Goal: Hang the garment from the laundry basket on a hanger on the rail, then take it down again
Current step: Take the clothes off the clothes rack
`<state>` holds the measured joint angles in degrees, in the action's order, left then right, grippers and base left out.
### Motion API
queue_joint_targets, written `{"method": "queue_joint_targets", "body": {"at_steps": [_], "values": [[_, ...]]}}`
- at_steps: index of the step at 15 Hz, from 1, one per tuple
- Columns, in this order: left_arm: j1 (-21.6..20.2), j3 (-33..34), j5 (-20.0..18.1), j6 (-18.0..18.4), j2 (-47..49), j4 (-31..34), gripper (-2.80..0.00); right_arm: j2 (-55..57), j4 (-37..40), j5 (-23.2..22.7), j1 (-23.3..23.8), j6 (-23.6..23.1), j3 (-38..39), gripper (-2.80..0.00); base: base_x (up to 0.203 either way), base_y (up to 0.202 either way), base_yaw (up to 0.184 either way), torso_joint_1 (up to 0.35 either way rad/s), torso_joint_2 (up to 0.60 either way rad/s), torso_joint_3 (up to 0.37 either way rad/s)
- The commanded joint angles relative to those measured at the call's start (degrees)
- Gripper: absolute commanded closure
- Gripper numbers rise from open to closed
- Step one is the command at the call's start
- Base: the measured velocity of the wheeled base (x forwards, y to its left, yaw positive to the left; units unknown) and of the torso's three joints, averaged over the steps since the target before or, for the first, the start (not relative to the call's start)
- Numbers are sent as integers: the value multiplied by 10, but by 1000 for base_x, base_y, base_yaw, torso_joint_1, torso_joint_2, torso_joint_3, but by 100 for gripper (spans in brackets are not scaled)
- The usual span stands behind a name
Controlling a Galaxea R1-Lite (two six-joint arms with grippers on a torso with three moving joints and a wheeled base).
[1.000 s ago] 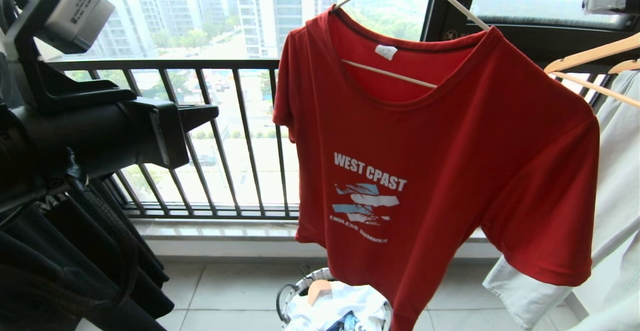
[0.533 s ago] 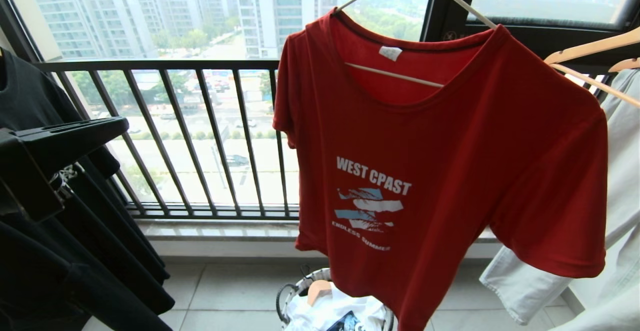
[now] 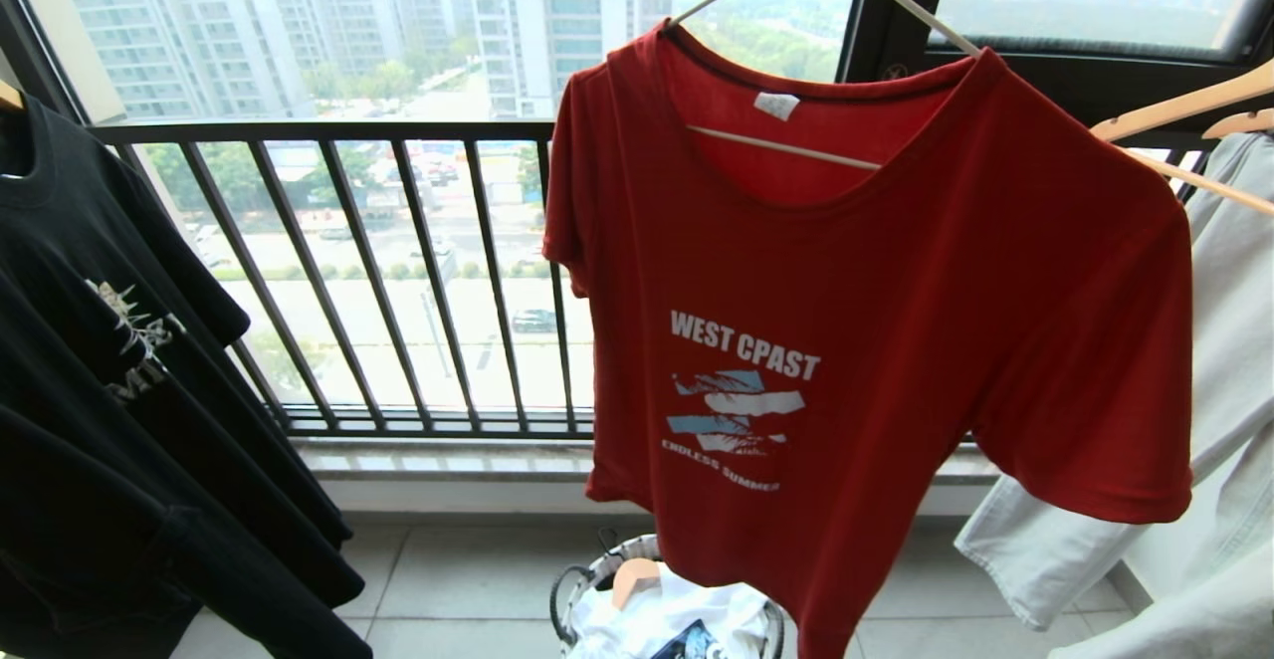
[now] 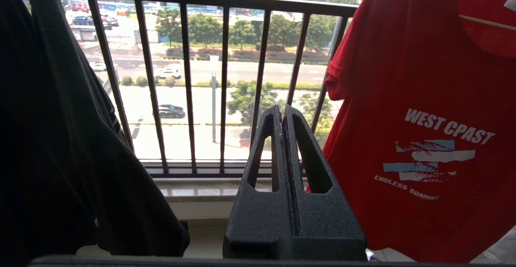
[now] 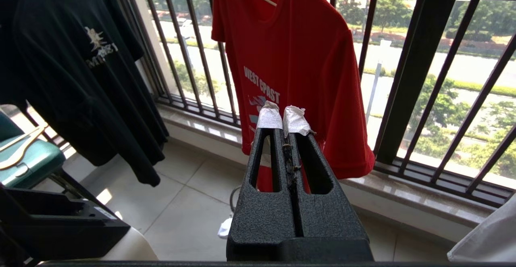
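The garment [image 3: 876, 340], a red T-shirt with a white and blue "WEST" print, hangs on the off-white hanger [image 3: 786, 148], whose hook runs out of the top of the head view. Below it on the floor stands the laundry basket [image 3: 597, 579]. Neither arm shows in the head view. My left gripper [image 4: 282, 111] is shut and empty, to the left of the garment [image 4: 423, 97] and apart from it. The right gripper [image 5: 283, 117], its tips wrapped in white tape, is shut and empty, held back from the garment [image 5: 290, 49].
A black T-shirt [image 3: 119, 390] hangs at the left. At the right a tan wooden hanger [image 3: 1174, 107] carries a pale garment [image 3: 1224, 340]. The balcony railing [image 3: 398, 271] runs behind. A white garment [image 3: 677, 609] fills the basket. A teal seat [image 5: 28, 158] stands further left.
Both arms have dropped out of the head view, the left from the left edge, the right from the top right corner. The black T-shirt now shows. The red garment still hangs.
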<state>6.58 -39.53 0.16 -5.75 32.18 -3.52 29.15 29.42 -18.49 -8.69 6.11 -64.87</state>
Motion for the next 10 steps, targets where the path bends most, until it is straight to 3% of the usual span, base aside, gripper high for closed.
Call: {"method": "queue_joint_targets", "body": {"at_steps": [1,5,7,10], "values": [[-64,35,-3,-8,-57,4,0,-39,2,-1,13,10,14,0,0,0,0,0,0,0],[-69,126,-6,-15,-170,6,0,-131,6,13,21,26,84,0,0,0,0,0,0,0],[-67,177,-6,-16,-229,7,0,-132,32,110,22,46,99,0,0,0,0,0,0,0],[-67,236,-8,-14,-281,6,0,-132,38,131,34,50,103,0,0,0,0,0,0,0]]}}
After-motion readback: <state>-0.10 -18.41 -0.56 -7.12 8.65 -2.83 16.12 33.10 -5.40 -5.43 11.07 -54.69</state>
